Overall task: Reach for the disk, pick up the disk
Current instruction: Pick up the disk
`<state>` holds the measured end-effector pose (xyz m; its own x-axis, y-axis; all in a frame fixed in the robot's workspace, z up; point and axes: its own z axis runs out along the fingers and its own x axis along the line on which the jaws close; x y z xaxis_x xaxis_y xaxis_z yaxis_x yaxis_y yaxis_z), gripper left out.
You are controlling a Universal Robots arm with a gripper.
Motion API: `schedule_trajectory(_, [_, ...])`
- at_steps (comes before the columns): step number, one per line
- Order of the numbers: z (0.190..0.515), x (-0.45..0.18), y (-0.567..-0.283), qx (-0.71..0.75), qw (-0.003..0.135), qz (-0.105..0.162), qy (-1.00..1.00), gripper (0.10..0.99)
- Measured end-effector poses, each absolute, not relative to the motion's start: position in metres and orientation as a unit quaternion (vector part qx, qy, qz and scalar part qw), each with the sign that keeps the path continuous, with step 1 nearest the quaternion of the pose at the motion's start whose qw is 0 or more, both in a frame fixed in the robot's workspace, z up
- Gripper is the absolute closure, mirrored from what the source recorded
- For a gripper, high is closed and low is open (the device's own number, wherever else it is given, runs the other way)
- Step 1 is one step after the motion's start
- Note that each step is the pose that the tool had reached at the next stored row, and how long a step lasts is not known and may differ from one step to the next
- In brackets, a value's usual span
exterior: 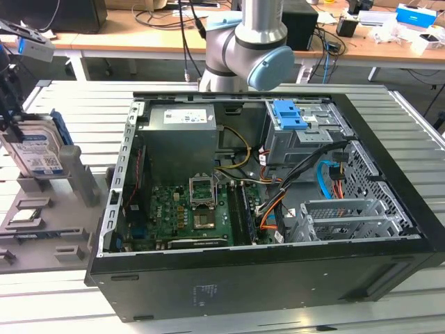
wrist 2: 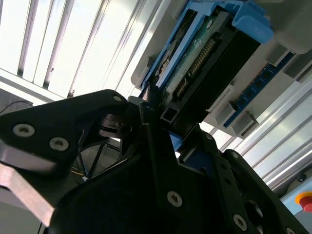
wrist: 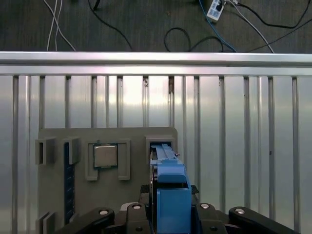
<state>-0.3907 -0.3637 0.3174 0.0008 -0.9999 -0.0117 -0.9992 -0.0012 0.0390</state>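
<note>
The disk (exterior: 35, 149) stands on edge in the grey fixture (exterior: 78, 182) at the exterior view's left, white label facing out, blue rails along its sides. My gripper (exterior: 10, 115) comes down over its top, black fingers on either side. In the first wrist view the disk's blue rail (wrist: 171, 195) sits tight between the two fingers (wrist: 144, 201), running down toward the fixture's slot (wrist: 161, 140). The second wrist view shows the disk's green board and connector edge (wrist 2: 202, 58) with the gripper (wrist 2: 163, 122) shut on it.
An open computer case (exterior: 264, 278) takes up the middle of the slatted metal table (exterior: 76, 104), with a blue latch piece (exterior: 288, 115) on its drive cage. The fixture also holds a small square chip (wrist: 105, 156) and a blue memory stick (wrist: 68, 180). My arm (exterior: 247, 42) rises behind the case.
</note>
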Motion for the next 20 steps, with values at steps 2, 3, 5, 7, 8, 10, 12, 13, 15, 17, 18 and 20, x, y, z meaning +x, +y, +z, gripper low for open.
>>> schedule_trajectory(2, [0.320, -0.391, -0.364, 0.707, 0.010, -0.018, -0.707, 0.722])
schedule_trajectory(3, [0.321, -0.391, -0.364, 0.707, 0.010, -0.018, -0.707, 0.722])
schedule_trajectory(5, [0.323, -0.391, -0.364, 0.707, 0.010, -0.018, -0.707, 0.722])
schedule_trajectory(7, [0.328, -0.391, -0.364, 0.707, 0.010, -0.018, -0.707, 0.722])
schedule_trajectory(8, [0.330, -0.391, -0.364, 0.707, 0.010, -0.018, -0.707, 0.722])
schedule_trajectory(10, [0.333, -0.391, -0.364, 0.707, 0.010, -0.018, -0.707, 0.722])
schedule_trajectory(12, [0.337, -0.391, -0.364, 0.707, 0.010, -0.018, -0.707, 0.722])
schedule_trajectory(13, [0.339, -0.391, -0.364, 0.707, 0.010, -0.018, -0.707, 0.722])
schedule_trajectory(15, [0.346, -0.391, -0.364, 0.707, 0.010, -0.018, -0.707, 0.722])
schedule_trajectory(17, [0.350, -0.391, -0.364, 0.707, 0.010, -0.018, -0.707, 0.722])
schedule_trajectory(18, [0.351, -0.391, -0.364, 0.707, 0.010, -0.018, -0.707, 0.722])
schedule_trajectory(20, [0.356, -0.391, -0.364, 0.707, 0.010, -0.018, -0.707, 0.722])
